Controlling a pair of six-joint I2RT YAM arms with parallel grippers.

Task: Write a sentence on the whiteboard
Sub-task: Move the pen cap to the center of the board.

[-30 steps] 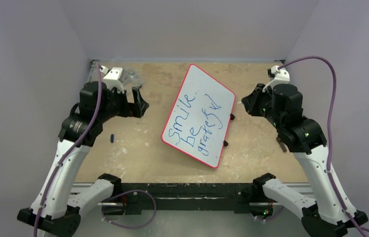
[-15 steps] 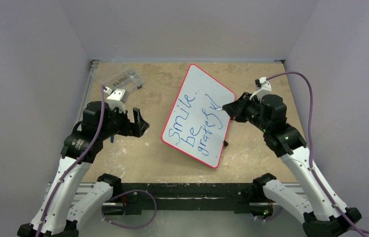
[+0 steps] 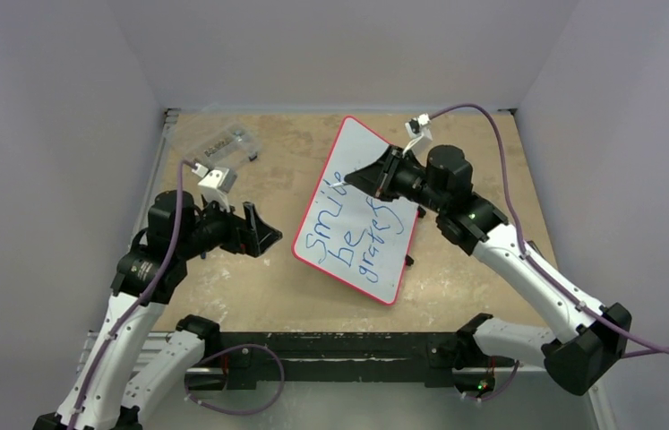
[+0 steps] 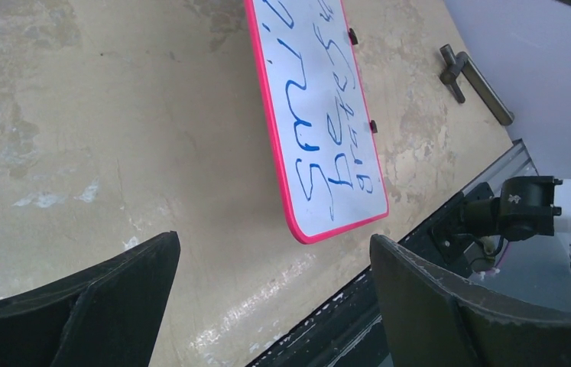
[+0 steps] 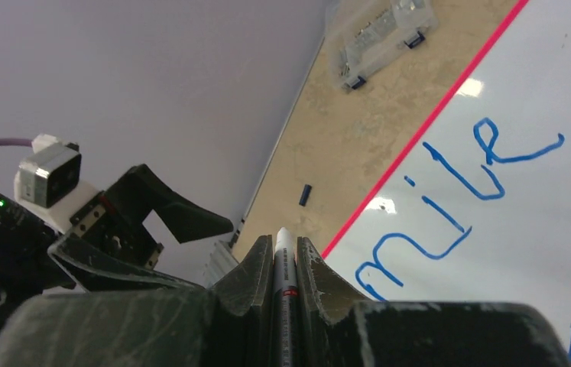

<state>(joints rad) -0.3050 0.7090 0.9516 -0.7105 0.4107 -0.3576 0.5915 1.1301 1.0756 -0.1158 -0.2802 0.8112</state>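
Note:
The whiteboard (image 3: 382, 159) lies tilted on the table, red-rimmed, with the sentence (image 3: 348, 228) "smile be grateful" in blue on it. My right gripper (image 3: 349, 177) hovers over the board's upper left part, near "smile". It is shut on a white marker (image 5: 282, 264), whose end sticks out between the fingers. The right wrist view shows the board (image 5: 542, 199) and the word "smile" (image 5: 450, 191) below. My left gripper (image 3: 263, 229) is open and empty, just left of the board's left edge. In the left wrist view the board (image 4: 320, 84) and sentence (image 4: 335, 149) lie beyond the open gripper (image 4: 274, 245).
A clear plastic compartment box (image 3: 220, 146) sits at the far left; it also shows in the right wrist view (image 5: 377, 34). A small dark blue cap (image 5: 306, 194) lies on the table left of the board. A dark metal bar (image 4: 475, 73) lies right of the board. A black rail (image 3: 330, 345) runs along the near edge.
My right arm has swung left from the table's right side to over the board's upper part, marker still in it. My left gripper has moved nearer and right, toward the board's left edge.

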